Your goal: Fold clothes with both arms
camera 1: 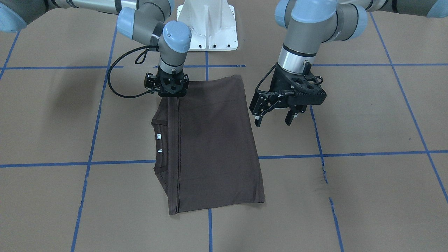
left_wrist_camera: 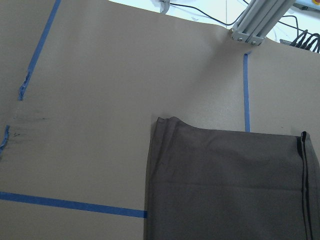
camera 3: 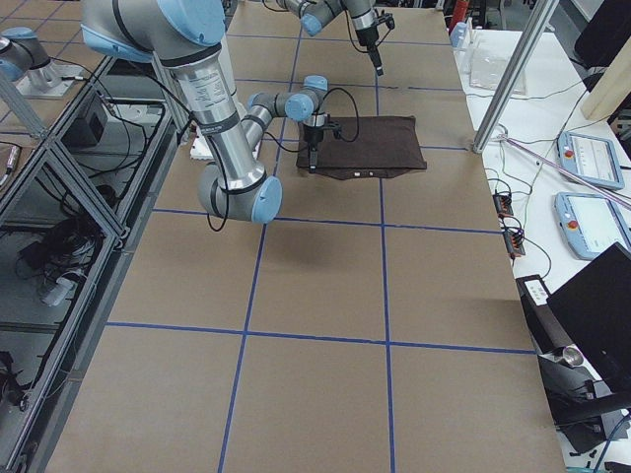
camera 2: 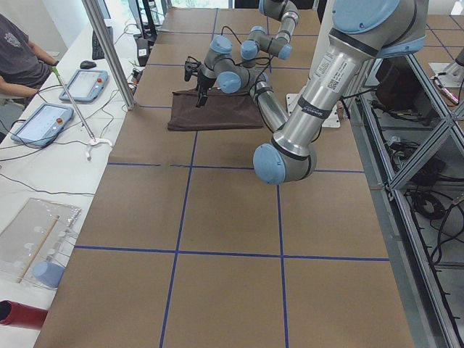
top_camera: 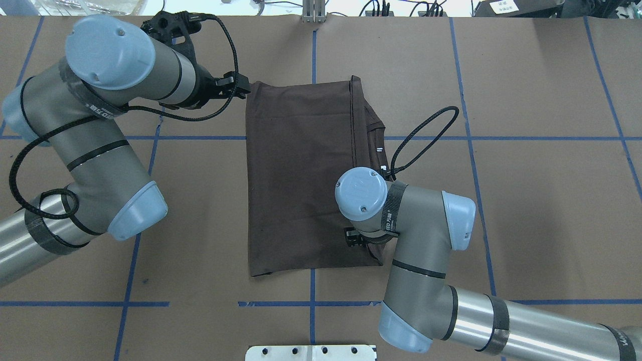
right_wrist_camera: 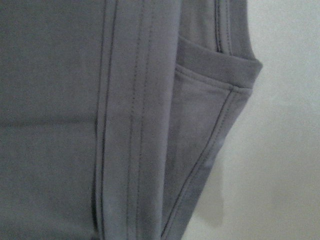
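Note:
The dark grey-brown T-shirt (camera 1: 213, 140) lies folded into a flat rectangle in the middle of the table (top_camera: 296, 175). Its collar (camera 1: 157, 140) with a white label peeks out at the edge on my right-arm side. My left gripper (camera 1: 273, 122) is open and empty, raised above the table beside the shirt's opposite edge. The left wrist view shows one shirt corner (left_wrist_camera: 165, 125) from above. My right gripper (camera 1: 172, 92) points down on the shirt's near corner. Its fingers are hidden, so I cannot tell whether it is open or shut. The right wrist view shows hem and collar cloth (right_wrist_camera: 75, 100) very close.
The white pedestal base (camera 1: 208, 28) stands at the robot's side of the table. Blue tape lines (camera 1: 210, 161) cross the brown table cover. A side desk with tablets (camera 2: 43, 119), a seated person (camera 2: 18, 51) and a metal post (camera 2: 109, 58) are beyond the far edge.

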